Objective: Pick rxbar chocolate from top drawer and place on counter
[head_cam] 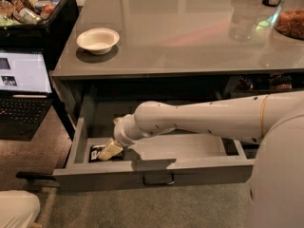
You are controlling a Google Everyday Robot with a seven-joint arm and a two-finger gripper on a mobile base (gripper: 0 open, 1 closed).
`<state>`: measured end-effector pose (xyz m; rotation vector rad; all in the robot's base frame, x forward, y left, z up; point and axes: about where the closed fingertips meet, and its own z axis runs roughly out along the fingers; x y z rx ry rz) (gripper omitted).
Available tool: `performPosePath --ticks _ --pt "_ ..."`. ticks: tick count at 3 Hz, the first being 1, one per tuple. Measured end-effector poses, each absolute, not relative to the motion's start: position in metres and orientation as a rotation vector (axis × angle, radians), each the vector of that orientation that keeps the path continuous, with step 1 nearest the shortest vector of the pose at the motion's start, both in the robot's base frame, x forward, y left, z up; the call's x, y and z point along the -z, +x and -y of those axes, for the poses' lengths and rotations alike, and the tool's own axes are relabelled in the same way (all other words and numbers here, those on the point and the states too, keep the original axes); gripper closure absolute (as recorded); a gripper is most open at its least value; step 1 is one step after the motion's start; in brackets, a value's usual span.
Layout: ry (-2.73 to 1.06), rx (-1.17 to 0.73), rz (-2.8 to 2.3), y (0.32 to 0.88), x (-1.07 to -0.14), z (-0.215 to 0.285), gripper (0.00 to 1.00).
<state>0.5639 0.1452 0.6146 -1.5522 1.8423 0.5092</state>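
Rxbar (96,152) lies flat on the floor of the open drawer (204,168), in its front left corner, black wrapper with white print. Gripper (110,150) is down inside the drawer, its pale tip resting over the right end of the rxbar and touching it. The gripper is spread wide, not clamped on the bar; whether it is closing cannot be told. White arm (199,119) reaches in from the right, crossing over the drawer below the tabletop (180,37) edge. Drawer is pulled well out, grey, with a small handle (158,179) at the middle of its front. The rest of the drawer floor that shows is bare.

On the tabletop, a white bowl (98,40) sits near the left front corner. A jar (289,22) with orange-brown contents stands at the far right. Left of the tabletop, an open laptop (23,77) with a lit screen sits low. Above it is a dark bin (57,14) holding mixed snack packets.
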Motion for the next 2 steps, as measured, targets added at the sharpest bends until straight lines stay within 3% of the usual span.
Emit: performPosePath --ticks 1,2 --pt "-1.562 -0.513 -1.847 0.5692 -0.6027 -0.1422 0.42" --pt "-1.568 -0.517 -1.863 0.5689 -0.5956 -0.1353 0.39"
